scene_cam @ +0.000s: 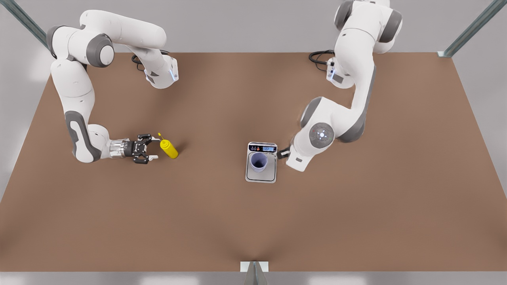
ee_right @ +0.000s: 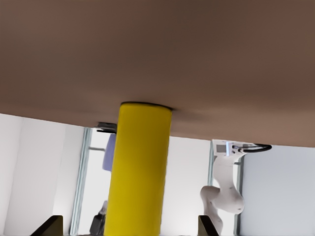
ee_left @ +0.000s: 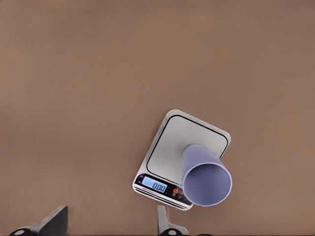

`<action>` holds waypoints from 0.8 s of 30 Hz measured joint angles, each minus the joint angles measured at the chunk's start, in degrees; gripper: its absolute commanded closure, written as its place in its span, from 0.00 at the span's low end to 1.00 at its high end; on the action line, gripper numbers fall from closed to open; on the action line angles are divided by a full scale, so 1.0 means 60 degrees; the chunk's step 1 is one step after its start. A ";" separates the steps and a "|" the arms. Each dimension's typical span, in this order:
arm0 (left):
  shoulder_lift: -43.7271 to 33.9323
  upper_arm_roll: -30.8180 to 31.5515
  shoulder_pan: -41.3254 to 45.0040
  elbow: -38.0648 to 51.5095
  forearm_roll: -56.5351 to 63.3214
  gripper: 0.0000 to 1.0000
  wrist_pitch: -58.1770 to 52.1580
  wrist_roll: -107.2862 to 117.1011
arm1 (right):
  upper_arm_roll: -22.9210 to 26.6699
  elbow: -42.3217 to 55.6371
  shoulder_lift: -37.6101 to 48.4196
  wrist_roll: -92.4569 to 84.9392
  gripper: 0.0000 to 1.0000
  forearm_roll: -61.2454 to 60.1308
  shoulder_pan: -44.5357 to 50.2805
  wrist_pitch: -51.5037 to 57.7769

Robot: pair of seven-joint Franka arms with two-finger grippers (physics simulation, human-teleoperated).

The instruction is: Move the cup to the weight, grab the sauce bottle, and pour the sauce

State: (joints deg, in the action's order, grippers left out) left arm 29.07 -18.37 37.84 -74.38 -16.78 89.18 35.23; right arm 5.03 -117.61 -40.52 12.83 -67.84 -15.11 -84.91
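Currently listed: 1 brown table (scene_cam: 253,221), 2 white arms, 3 task items.

Item 1, cup (scene_cam: 258,162): pale lavender-blue tumbler, dark inside, standing upright on the steel plate of the weight, toward the display end. No label or writing is visible on it.

Item 2, weight (scene_cam: 261,177): flat silver-grey scale near the table's middle, slightly toward the front view's right. Its dark display strip lies at the far edge. In the left wrist view the lit blue window reads about "000", though the digits are hard to make out; small coloured buttons sit beside it.

Item 3, sauce bottle (scene_cam: 169,148): plain yellow, no label visible, standing on the table at the front view's left, well apart from the weight.

Left gripper (ee_left: 110,223): just beside the weight on the front view's right, near the display end. Its 2 fingers are spread apart, holding nothing.

Right gripper (scene_cam: 152,147): level with the table, fingers parted, the sauce bottle just in front of them and seemingly not yet clasped.
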 measured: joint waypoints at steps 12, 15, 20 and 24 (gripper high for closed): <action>-0.2759 0.2578 -0.4342 -0.1213 0.2590 0.00 -0.1372 -0.5413 | -0.0325 -0.0026 -0.0014 -0.0099 0.00 0.0424 -0.0002 -0.0050; -0.2779 0.2536 -0.4356 -0.1187 0.2837 0.00 -0.1399 -0.5427 | -0.0481 -0.0026 -0.0015 -0.0117 0.00 0.0452 0.0001 -0.0342; -0.2810 0.2534 -0.4358 -0.1183 0.3006 0.00 -0.1417 -0.5448 | -0.0779 0.0013 -0.0014 -0.0033 0.00 0.0387 -0.0014 -0.0525; -0.2794 0.2534 -0.4377 -0.1183 0.3032 0.00 -0.1416 -0.5462 | -0.0925 0.0028 -0.0003 -0.0018 0.00 0.0350 -0.0002 -0.0634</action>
State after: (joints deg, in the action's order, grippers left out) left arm 12.31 -3.16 11.58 -81.48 1.41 80.68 2.46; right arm -0.52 -117.44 -40.54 12.73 -65.74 -15.12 -88.72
